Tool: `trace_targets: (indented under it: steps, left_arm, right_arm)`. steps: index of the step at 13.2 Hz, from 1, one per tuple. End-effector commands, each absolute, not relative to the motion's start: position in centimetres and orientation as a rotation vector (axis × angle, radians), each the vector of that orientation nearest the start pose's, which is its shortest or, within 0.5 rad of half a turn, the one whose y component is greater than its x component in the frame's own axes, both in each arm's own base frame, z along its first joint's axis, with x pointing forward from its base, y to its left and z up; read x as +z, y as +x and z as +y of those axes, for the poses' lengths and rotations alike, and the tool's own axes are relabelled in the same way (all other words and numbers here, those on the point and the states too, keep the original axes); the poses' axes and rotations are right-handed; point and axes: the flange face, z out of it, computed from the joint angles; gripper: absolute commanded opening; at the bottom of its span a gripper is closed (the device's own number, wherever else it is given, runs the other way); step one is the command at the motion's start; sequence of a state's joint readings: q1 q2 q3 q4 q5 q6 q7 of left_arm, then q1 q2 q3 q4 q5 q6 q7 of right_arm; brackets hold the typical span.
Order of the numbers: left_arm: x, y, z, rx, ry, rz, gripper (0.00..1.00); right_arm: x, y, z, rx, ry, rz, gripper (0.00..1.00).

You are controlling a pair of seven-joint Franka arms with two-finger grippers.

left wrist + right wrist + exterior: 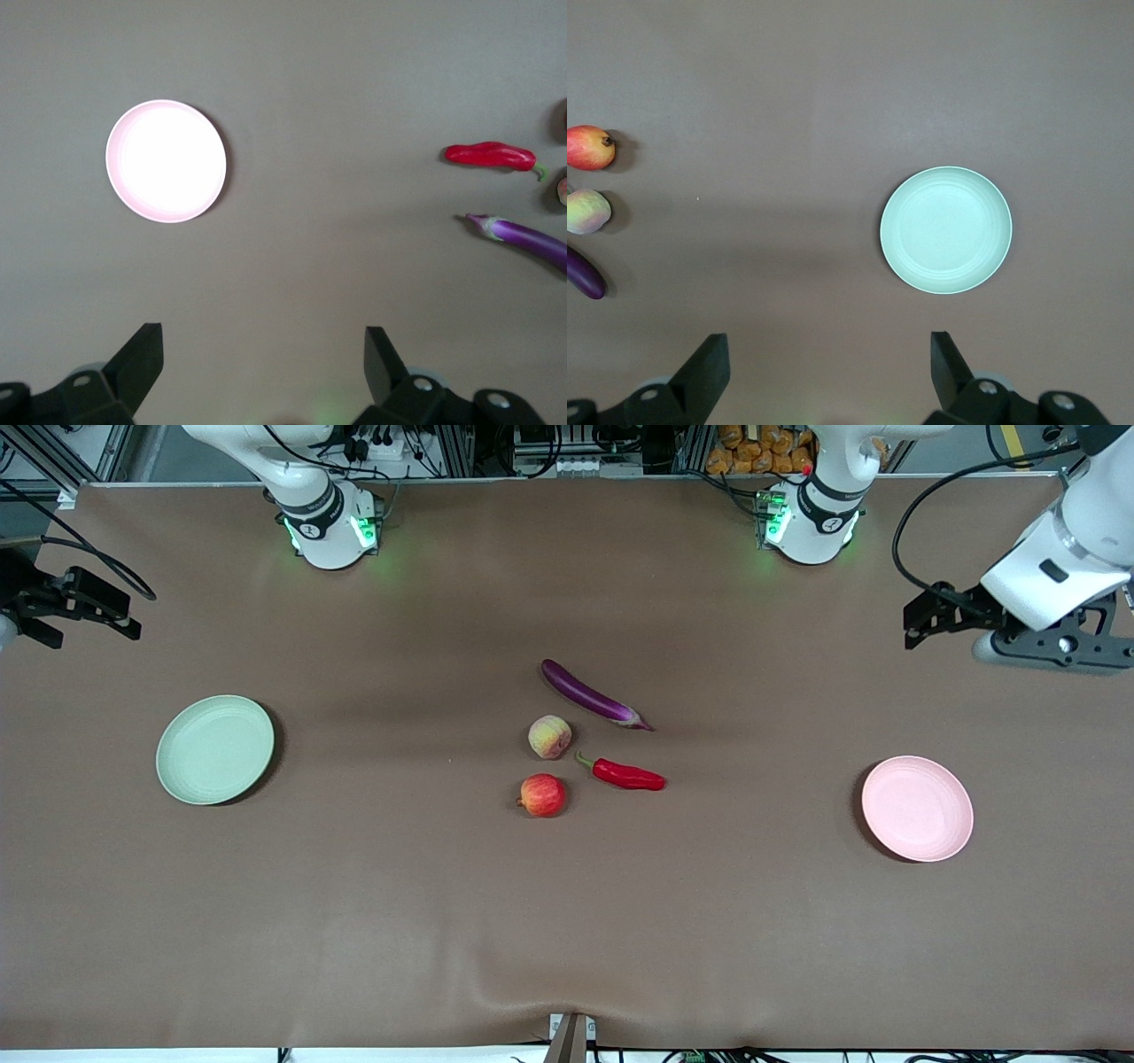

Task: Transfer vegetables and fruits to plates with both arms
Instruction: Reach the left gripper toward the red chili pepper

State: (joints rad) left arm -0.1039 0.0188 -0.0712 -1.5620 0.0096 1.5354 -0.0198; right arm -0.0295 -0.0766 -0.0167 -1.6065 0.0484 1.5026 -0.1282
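Observation:
The purple eggplant (592, 694), peach (549, 737), red fruit (542, 794) and red chili (627, 774) lie grouped mid-table. The green plate (215, 749) sits toward the right arm's end and the pink plate (917, 808) toward the left arm's end; both are bare. My left gripper (917, 622) hangs open and empty over bare table by the pink plate (166, 160), with the chili (490, 156) and eggplant (527, 237) in its wrist view. My right gripper (120, 615) hangs open and empty by the green plate (945, 230); its wrist view shows the red fruit (589, 147), peach (586, 211) and eggplant tip (583, 273).
The arm bases (328, 522) (808, 522) stand along the table's back edge, with cluttered racks past them. A small metal bracket (570, 1036) sits at the table's front edge. Brown table cover lies all round the plates and produce.

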Motion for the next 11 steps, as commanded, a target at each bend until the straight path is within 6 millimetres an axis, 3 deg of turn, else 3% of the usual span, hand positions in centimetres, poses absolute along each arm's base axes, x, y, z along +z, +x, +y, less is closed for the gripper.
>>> trace_targets:
  steps: [1,4,6,7,8,11]
  left_arm:
    - [60.0,57.4,-10.7,0.060,-3.154,0.222,1.00]
    - [58.6,58.0,-12.2,0.082,-3.177,0.090,1.00]
    - [55.8,59.1,-12.6,0.148,-3.173,0.088,1.00]
    - [54.1,59.5,-14.1,0.188,-3.163,0.111,1.00]
    - [52.7,59.2,-17.0,0.224,-3.149,0.113,1.00]
    - [47.5,60.0,-22.3,0.266,-3.137,-0.108,1.00]
  right_arm:
    - [64.7,52.1,-2.2,0.030,-3.072,-0.136,1.00]
    - [64.6,52.1,-3.0,0.034,-3.070,-0.115,1.00]
    - [64.4,52.1,-3.1,0.041,-3.070,-0.110,1.00]
    - [64.5,52.1,-3.1,0.038,-3.070,-0.110,1.00]
    - [64.4,52.1,-3.1,0.041,-3.070,-0.110,1.00]
    - [64.5,52.1,-3.0,0.038,-3.070,-0.112,1.00]
